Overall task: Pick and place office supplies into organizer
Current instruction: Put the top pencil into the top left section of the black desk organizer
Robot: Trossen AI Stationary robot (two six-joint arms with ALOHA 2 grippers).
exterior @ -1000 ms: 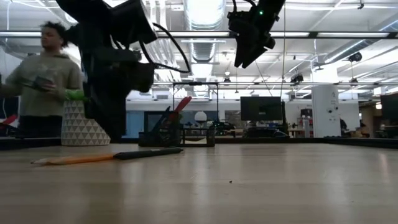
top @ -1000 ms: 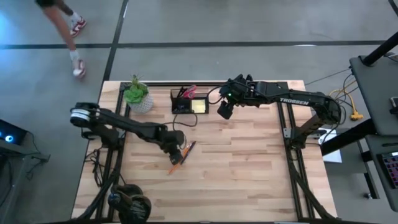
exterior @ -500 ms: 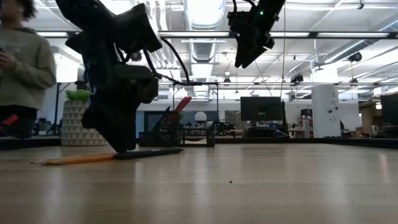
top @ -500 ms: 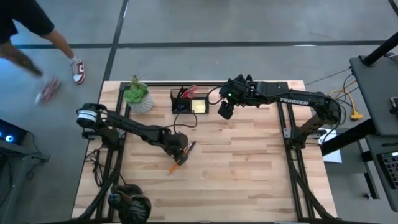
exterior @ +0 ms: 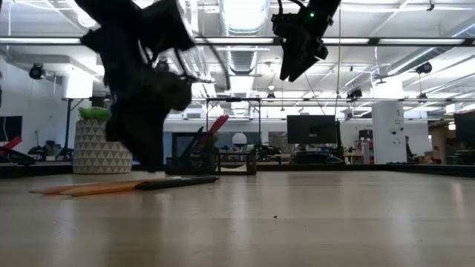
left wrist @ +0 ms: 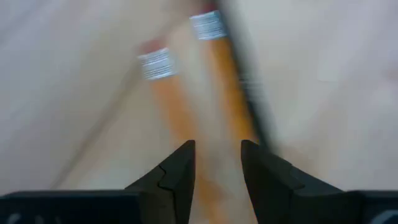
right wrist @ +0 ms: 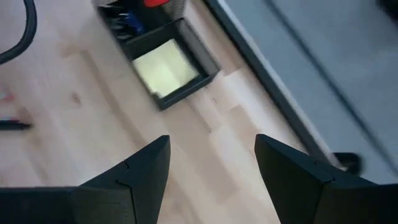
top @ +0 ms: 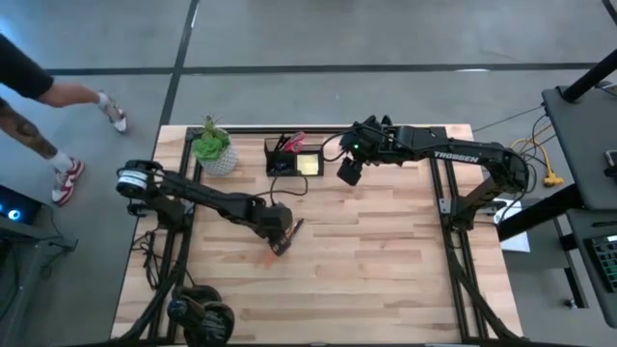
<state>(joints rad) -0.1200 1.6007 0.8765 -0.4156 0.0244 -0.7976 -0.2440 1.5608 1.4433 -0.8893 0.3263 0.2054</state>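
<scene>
Orange pencils (left wrist: 214,93) lie mid-counter, where we see the left gripper (left wrist: 217,163) straddling one with narrowed fingers; the right gripper (right wrist: 211,158) hovers wide-fingered beside the organizer (top: 295,159) at the far edge.

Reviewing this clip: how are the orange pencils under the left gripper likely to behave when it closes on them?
The orange pencils look thin and rigid, so probably stiff and light. Two lie side by side under the left gripper fingers, so one may roll or slip away.
</scene>
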